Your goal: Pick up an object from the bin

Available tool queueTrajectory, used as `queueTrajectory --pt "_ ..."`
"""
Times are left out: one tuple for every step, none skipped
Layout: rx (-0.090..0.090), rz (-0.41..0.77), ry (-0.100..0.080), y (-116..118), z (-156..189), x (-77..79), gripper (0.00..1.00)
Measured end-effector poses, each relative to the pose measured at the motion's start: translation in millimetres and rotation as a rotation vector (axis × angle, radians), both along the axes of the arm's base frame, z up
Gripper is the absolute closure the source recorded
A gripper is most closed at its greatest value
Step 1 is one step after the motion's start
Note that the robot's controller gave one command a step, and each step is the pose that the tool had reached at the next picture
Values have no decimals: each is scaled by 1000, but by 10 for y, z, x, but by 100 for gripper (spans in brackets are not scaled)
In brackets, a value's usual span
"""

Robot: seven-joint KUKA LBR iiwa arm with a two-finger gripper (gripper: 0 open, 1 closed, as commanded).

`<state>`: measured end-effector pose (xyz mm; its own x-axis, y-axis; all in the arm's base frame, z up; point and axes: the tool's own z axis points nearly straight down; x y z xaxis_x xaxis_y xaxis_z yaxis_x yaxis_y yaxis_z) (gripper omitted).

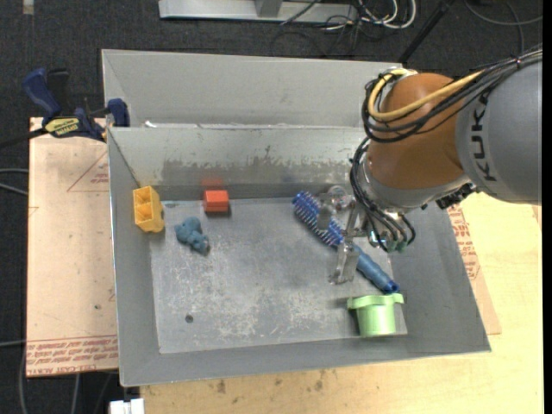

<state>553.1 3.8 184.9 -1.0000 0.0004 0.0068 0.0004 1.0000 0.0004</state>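
Observation:
My gripper hangs low in the right half of the bin, under the orange cover on the wrist. It stands right against the middle of a blue brush, which lies slanted, with its bristle head up left and its blue handle running down right. Whether the gripper touches the brush I cannot tell. A light green cup lies on its side just below right of the gripper, near the bin's front wall.
A small red-orange block lies by the back wall. At the far left lies a yellow block, and beside it a blue lump. The arm and its cables cover the bin's right back corner.

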Motion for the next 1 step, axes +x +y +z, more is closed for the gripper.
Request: queueTrajectory --pt "-1 -258 -5 -396 -557 324 0"
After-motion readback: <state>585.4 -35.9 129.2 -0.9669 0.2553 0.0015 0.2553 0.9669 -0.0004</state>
